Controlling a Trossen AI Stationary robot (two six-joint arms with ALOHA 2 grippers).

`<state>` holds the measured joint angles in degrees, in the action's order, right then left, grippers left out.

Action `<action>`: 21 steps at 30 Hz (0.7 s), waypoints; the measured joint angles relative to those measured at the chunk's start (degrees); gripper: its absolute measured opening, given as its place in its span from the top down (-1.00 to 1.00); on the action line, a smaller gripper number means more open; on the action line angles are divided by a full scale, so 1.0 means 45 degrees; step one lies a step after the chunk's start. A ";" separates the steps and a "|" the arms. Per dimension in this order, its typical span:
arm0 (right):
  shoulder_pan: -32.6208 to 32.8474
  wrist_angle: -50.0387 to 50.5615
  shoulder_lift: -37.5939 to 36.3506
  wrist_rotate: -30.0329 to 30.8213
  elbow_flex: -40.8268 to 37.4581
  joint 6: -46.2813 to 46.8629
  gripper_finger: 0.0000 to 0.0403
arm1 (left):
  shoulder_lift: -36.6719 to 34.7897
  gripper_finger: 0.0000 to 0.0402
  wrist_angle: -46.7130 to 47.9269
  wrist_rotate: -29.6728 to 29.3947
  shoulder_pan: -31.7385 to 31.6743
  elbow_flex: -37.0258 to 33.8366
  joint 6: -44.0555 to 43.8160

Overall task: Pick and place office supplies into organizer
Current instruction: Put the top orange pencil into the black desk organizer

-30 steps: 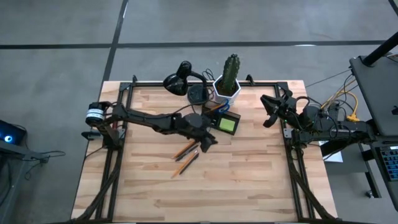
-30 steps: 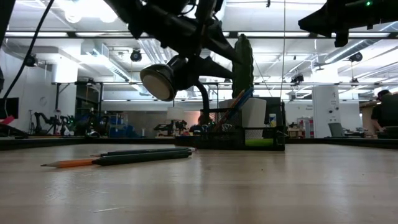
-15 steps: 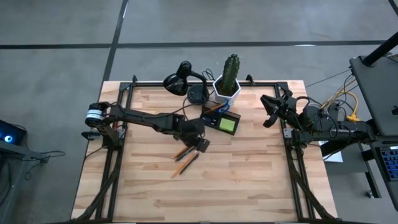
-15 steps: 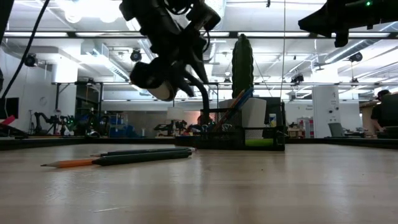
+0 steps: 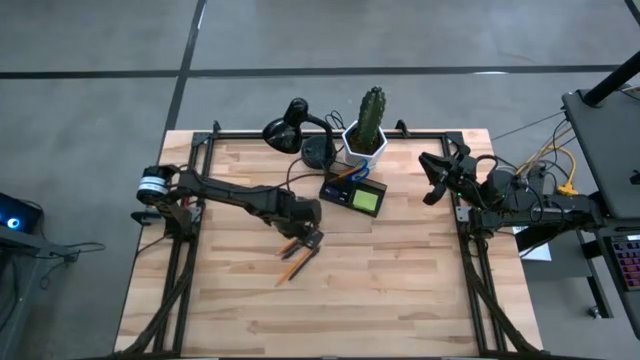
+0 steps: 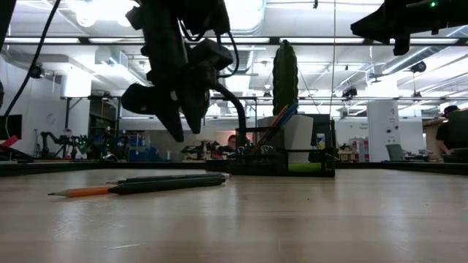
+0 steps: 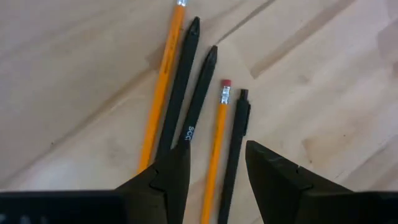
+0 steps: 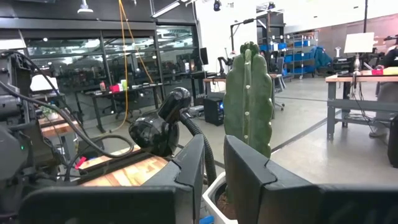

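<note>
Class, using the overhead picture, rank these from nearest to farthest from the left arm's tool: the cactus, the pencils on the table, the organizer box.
Measured from the left tool:
1. Pencils, directly beneath it on the wood.
2. Organizer box, a little beyond, toward the table's back.
3. Cactus, farthest, at the back edge.

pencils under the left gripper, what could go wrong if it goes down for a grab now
1. The left gripper hangs open over five pencils and pens lying close side by side, so its fingers may pinch two at once or nudge the neighbours apart.
2. They lie flat on the table, so the fingertips could press into the wood or slip off a thin shaft.
3. The organizer sits tight beside the cactus pot and lamp; a long pencil carried there could bump them.
</note>
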<state>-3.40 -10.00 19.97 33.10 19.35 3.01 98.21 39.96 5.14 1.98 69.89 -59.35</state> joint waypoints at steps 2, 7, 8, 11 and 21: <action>0.0000 0.0000 0.0000 0.0000 0.0000 0.0000 0.74 | -0.0005 0.31 -0.0120 -0.0244 0.0000 -0.0128 0.0123; 0.0000 0.0010 0.0000 0.0000 0.0000 0.0000 0.74 | -0.0005 0.31 -0.0080 -0.0955 0.0000 -0.0642 0.0335; 0.0000 0.0015 0.0000 0.0000 0.0000 0.0000 0.74 | -0.0005 0.31 -0.0076 -0.0989 -0.0005 -0.0739 0.0370; 0.0001 0.0044 0.0000 -0.0004 0.0000 0.0000 0.74 | 0.0003 0.31 -0.0079 -0.1065 -0.0010 -0.0951 0.0391; 0.0001 0.0087 0.0000 0.0000 0.0000 -0.0005 0.74 | 0.0766 0.31 -0.0085 -0.1273 -0.0019 -0.1040 0.0632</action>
<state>-3.40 -9.61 19.97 33.10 19.35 2.98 101.66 39.57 -0.59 1.89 65.21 -56.51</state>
